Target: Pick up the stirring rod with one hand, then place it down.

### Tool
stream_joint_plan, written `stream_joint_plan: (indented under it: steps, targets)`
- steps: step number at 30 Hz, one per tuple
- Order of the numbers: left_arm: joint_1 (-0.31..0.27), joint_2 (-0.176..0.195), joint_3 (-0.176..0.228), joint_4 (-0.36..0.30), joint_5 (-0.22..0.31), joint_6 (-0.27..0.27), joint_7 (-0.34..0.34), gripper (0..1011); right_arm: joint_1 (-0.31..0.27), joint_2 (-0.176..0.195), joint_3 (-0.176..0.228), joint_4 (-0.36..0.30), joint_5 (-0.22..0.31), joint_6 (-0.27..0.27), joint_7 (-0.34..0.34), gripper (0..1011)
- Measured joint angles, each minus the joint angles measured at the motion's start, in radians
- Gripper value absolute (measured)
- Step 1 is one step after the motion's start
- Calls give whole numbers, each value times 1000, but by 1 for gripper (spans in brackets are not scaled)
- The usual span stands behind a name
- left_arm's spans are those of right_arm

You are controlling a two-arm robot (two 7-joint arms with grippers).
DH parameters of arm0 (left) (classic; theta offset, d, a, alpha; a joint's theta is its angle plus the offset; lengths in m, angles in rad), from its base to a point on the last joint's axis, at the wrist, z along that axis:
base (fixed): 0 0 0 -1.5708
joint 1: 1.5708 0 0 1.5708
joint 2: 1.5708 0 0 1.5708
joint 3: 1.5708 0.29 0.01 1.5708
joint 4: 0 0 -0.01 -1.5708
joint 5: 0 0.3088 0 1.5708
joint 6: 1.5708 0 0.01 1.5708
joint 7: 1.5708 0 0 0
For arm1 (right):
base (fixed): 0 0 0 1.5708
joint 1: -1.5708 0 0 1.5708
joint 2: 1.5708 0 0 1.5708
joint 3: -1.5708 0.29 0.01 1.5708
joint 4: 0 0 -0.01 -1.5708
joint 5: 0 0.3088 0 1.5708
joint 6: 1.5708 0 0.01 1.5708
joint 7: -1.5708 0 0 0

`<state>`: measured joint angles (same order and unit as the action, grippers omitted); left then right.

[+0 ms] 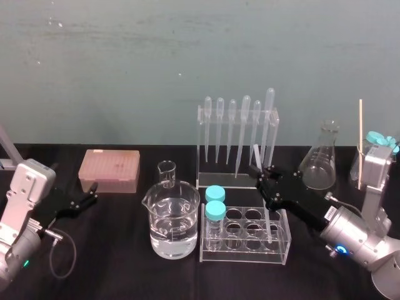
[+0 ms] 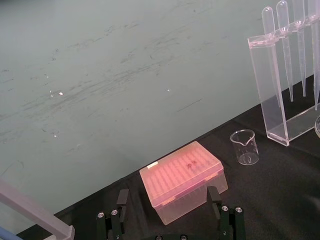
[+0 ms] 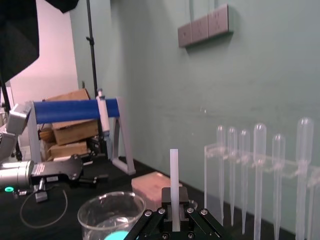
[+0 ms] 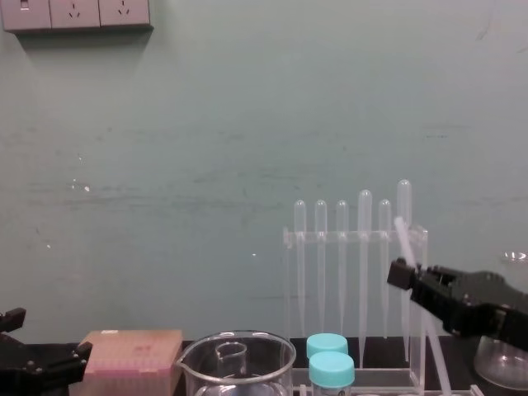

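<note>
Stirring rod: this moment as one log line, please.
right gripper shut on stirring rod, tilted at tube rack | left gripper open, parked near pink box

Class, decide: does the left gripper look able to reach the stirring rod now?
Probably not: the right gripper holds the stirring rod at the tube rack, and the large beaker stands between it and the left gripper, parked by the pink box.

We take this for a laboratory, since the black worktop (image 1: 112,265) carries a clear rack of bulb-topped pipettes (image 1: 238,140), a glass beaker (image 1: 172,219) of clear liquid, a conical flask (image 1: 320,159), a tube rack (image 1: 253,240) holding blue-capped vials (image 1: 215,203) and a pink tip box (image 1: 109,170).
</note>
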<state>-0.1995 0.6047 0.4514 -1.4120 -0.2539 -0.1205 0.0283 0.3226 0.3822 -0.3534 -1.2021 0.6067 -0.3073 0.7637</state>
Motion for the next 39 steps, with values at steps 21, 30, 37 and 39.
stream_joint_plan:
  steps: [21, 30, 37, 39]
  targets:
    - [0, 0, 0, 0, 0, 0, 0, 1000, 55, -10, -38, 93, 20, 74, 16, 72]
    - [0, 0, 0, 0, 0, 0, 0, 1000, 53, -10, -37, 90, 20, 70, 15, 72]
    - [0, 0, 0, 0, 0, 0, 0, 1000, 52, -10, -36, 88, 19, 68, 14, 160]
    - [0, 0, 0, 0, 0, 0, 0, 1000, 52, -10, -36, 88, 19, 68, 14, 242]
